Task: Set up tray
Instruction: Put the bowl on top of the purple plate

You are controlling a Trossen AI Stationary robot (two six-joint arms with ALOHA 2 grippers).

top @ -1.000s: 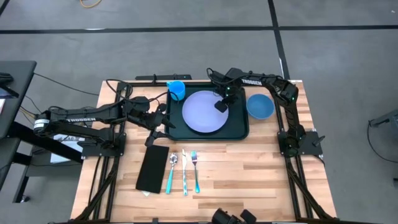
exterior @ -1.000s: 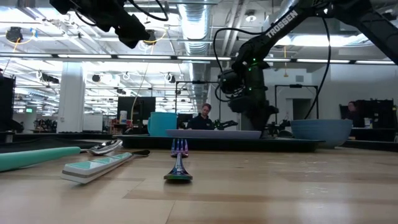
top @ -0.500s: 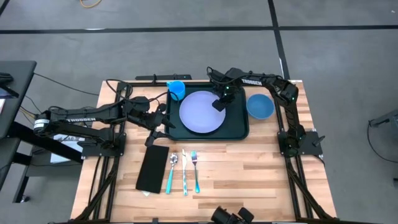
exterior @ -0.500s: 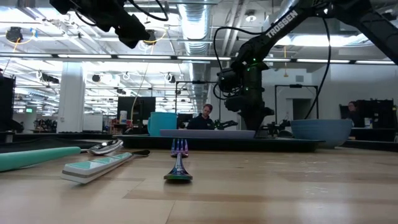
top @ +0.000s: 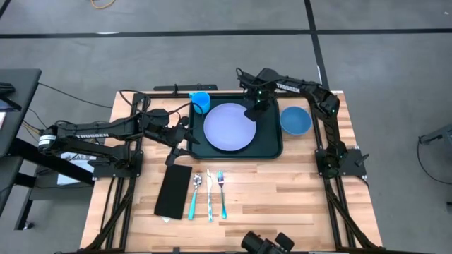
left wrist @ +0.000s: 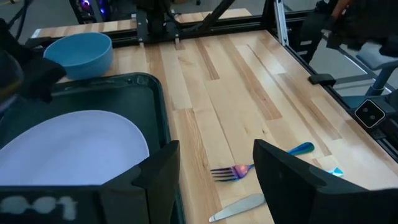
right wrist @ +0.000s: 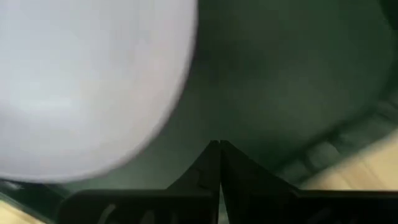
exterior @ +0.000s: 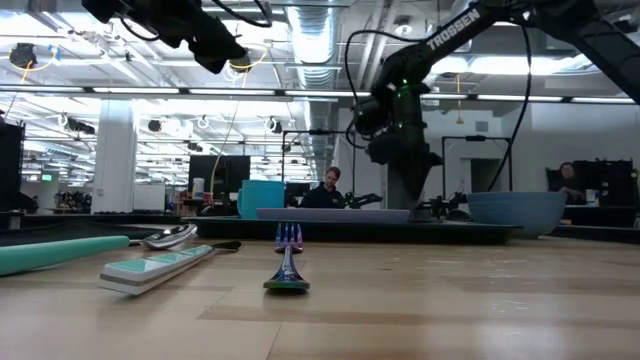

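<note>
- The tray lies on the far middle of the bench; the lavender plate rests flat inside it, toward its left side, leaving bare tray on the right
- In the tray's far-left corner: a blue cup; outside the tray: a blue bowl just beside its right rim; near the front, a black napkin, then spoon, knife and fork side by side, well apart from the tray
- Judged from this, only the plate and cup are in place; bowl, napkin and cutlery appear left to load, so the task looks early
- The right gripper hangs above the tray at the plate's far-right edge, jaws pressed together and holding nothing; the right wrist view shows their tips meeting over dark tray beside the plate rim
- The left gripper sits at the tray's left rim, jaws about half open with nothing between them; past them the left wrist view shows tray corner and fork
- The bench is pale wooden planking on a black frame, standing on grey floor
- In the low view the room behind is a wide lit hall with ceiling ducts; a person sits far back
</note>
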